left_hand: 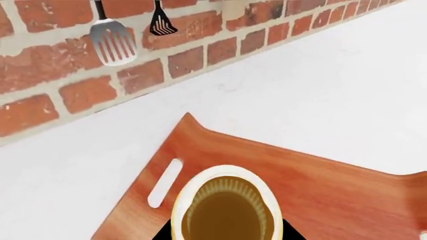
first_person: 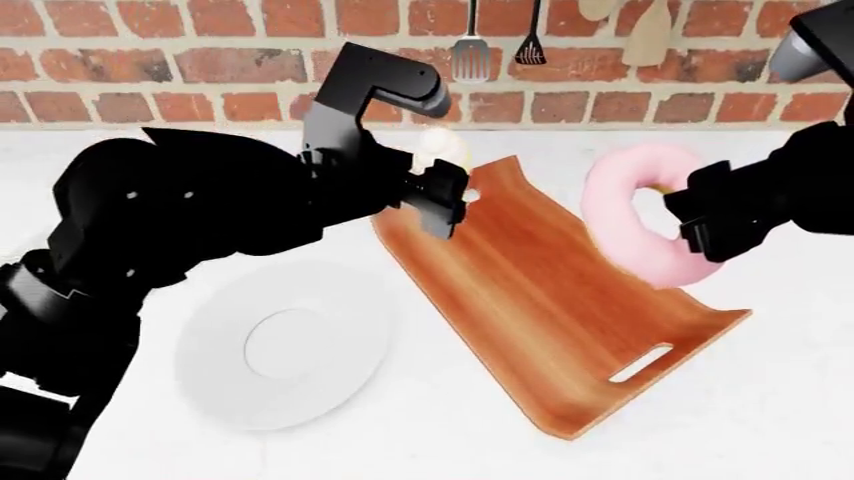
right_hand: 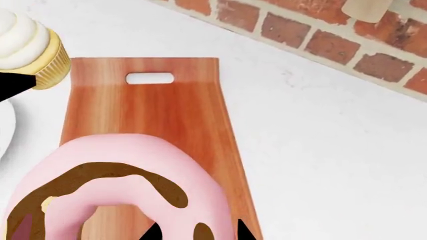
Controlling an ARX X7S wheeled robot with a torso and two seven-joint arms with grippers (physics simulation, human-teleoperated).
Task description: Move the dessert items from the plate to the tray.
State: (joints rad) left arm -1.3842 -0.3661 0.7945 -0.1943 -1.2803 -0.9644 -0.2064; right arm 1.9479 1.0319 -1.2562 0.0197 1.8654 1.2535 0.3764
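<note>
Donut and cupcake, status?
Left gripper shut on cupcake, right gripper on donut. Both above tray. Plate empty. Nothing blocking.

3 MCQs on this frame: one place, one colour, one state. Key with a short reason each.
1. Where is the tray?
A. right of the plate
B. on the plate
C. hung on the wall

2. The donut icing is:
A. white
B. pink
C. green

3. The cupcake is:
A. lying on the plate
B. held up in the left gripper
C. resting on the counter beside the tray

Key: 1 A, the tray lies on the counter right of the bare plate. 2 B, pink in the head view. 3 B, the left gripper holds it above the tray's far end; the right gripper holds the donut.
</note>
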